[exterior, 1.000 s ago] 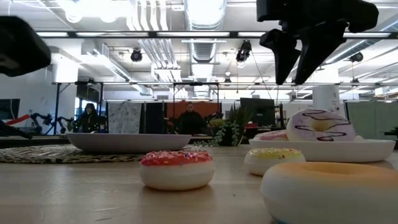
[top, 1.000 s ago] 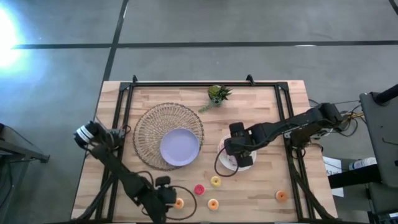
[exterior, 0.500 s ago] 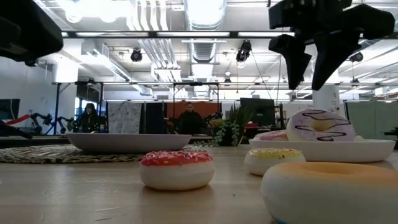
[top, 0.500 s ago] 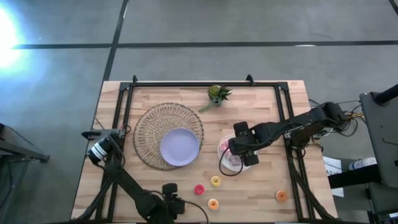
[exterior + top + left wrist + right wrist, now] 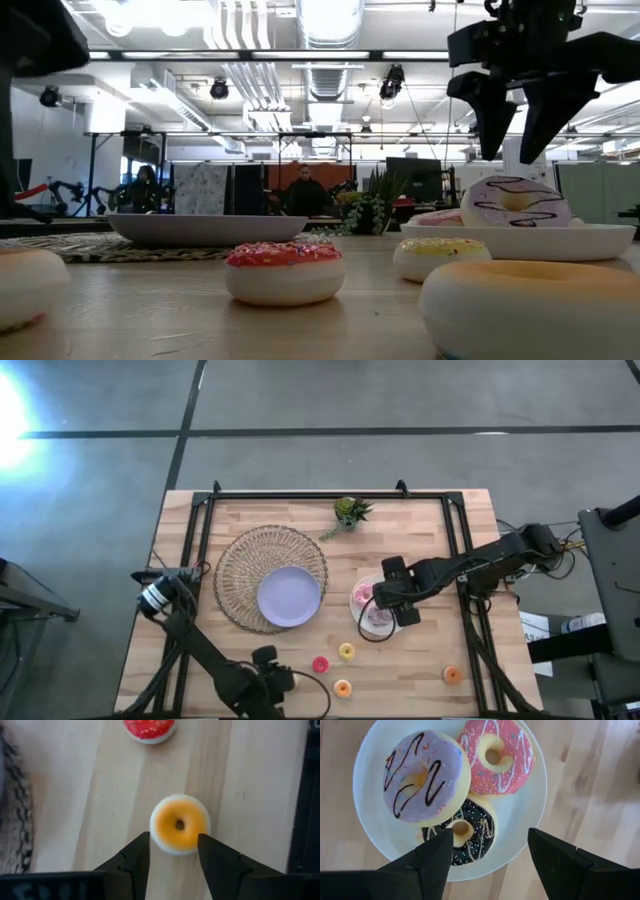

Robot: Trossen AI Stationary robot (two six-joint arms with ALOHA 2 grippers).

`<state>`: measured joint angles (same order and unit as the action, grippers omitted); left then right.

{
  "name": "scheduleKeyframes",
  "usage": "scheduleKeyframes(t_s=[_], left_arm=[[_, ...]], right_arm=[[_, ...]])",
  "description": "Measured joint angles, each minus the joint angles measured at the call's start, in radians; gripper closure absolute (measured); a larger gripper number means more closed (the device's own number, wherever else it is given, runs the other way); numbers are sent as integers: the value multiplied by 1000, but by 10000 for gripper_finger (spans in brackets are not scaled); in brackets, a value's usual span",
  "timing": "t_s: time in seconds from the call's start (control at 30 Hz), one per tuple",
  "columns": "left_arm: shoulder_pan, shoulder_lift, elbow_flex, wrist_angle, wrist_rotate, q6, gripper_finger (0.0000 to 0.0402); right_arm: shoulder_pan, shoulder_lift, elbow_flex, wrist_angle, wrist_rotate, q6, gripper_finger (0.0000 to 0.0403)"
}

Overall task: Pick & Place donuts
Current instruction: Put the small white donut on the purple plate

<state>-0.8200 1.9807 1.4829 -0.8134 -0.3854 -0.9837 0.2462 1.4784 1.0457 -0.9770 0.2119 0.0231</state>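
Shifted rightward, right claw [image 5: 487,862] hangs spread above white plate [image 5: 365,815]; left claw [image 5: 174,857] part open above orange donut [image 5: 179,824]

Grey concrete floor [image 5: 350,400] crossed by dark seams, bright glare patch at one edge. Open workshop hall behind: white ceiling ducts [image 5: 245,70], hanging spot lamps [image 5: 392,82], black metal frames [image 5: 215,135], two people [image 5: 305,192] seated far back.

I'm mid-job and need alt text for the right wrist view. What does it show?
A white plate on the wooden table holds three donuts touching each other: a lavender donut, a pink donut and a chocolate donut. The open right claw hangs above them, empty.
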Motion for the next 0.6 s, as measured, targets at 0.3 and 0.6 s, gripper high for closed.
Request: scheduleKeyframes(t_s=[0.3,0.6], left_arm=[[-9,-36,-16,180,56,102,262],[-2,-5,-32,115,11,142,262]], right_arm=[[0,0,-7,46,-1,3,154],[0,0,-25,45,-2,27,154]])
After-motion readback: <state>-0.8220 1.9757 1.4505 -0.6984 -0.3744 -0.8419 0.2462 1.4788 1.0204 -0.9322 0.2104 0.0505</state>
